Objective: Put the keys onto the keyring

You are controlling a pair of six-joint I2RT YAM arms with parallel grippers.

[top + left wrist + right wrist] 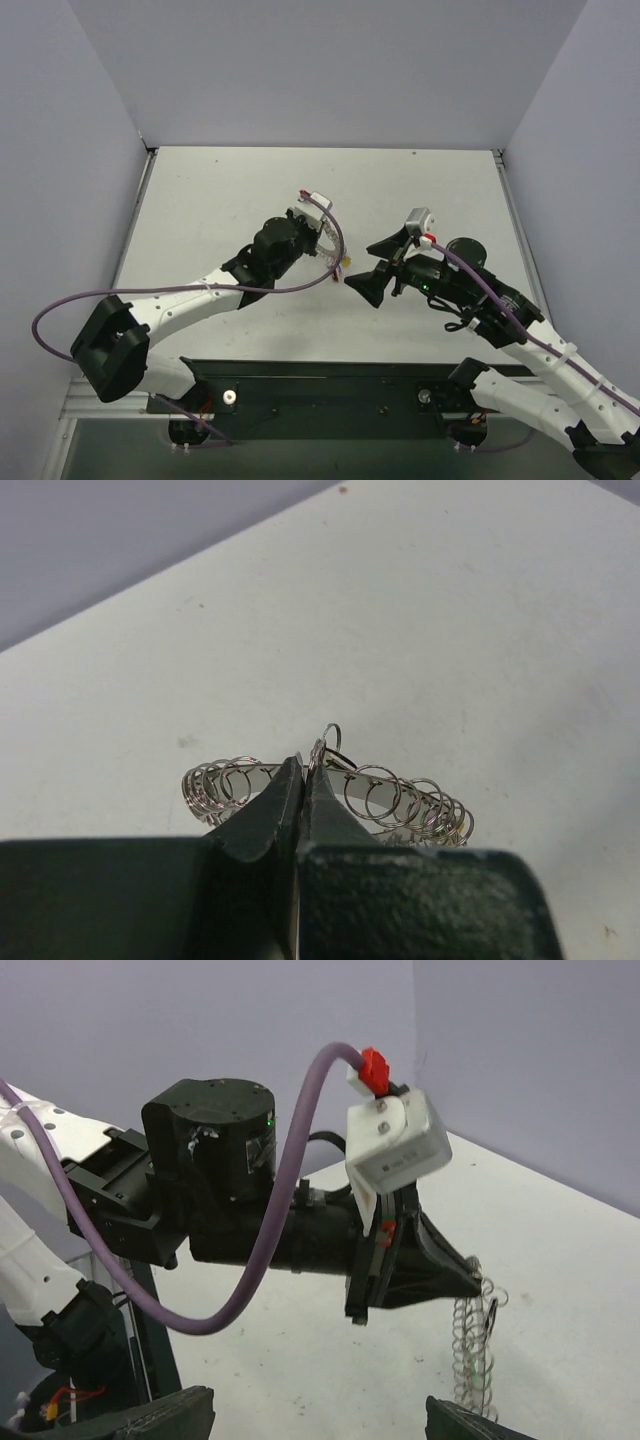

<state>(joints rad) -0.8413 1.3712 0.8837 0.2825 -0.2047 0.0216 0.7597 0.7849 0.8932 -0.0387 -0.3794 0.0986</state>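
The keyring (400, 795) is a silvery coil-textured ring. My left gripper (304, 770) is shut on its near edge and holds it above the table. In the right wrist view the ring (472, 1345) hangs edge-on from the left gripper's tip (477, 1282). It carries a dark key (491, 1312) and a faint green spot. A small yellow key head (346, 261) shows at the ring in the top view. My right gripper (320, 1415) is open and empty. It faces the ring from the right, just short of it (358, 267).
The white table (220, 200) is walled by grey panels on three sides. The left arm's purple cable (290, 1170) loops over its wrist. A black rail (320, 385) runs along the near edge between the arm bases.
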